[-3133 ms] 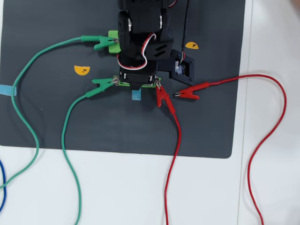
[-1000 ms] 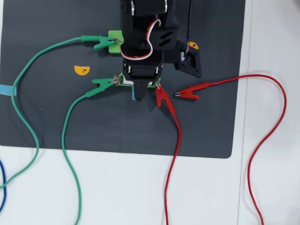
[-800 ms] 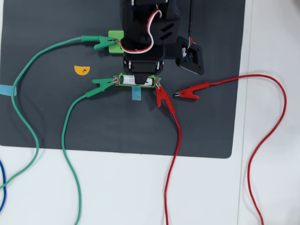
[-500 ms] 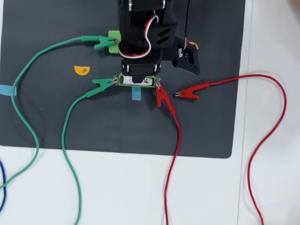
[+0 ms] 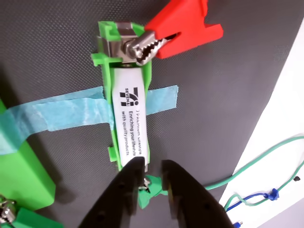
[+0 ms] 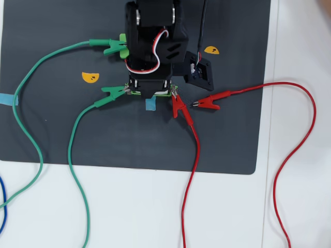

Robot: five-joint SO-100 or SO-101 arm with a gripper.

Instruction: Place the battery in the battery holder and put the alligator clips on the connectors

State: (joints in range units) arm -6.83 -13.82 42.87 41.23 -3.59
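Wrist view: the battery [image 5: 129,118] sits in the battery holder [image 5: 124,90], a red alligator clip [image 5: 176,29] biting its far connector [image 5: 124,45]. The pincer [image 5: 151,172] hangs narrowly parted, seemingly empty, above a green clip [image 5: 151,189]. Overhead view: the arm [image 6: 154,44] hides the holder; seating this green clip [image 6: 115,92] squarely on the near tab looks key.

In the wrist view the battery [image 5: 130,118] carries a 7-Eleven-style logo with the word "SEVEN", then fine print, "7 Premium" and "Enriching your lifestyle with quality products." In the overhead view two orange half-round stickers [image 6: 90,77] each bear a small dark lightning-bolt sign.
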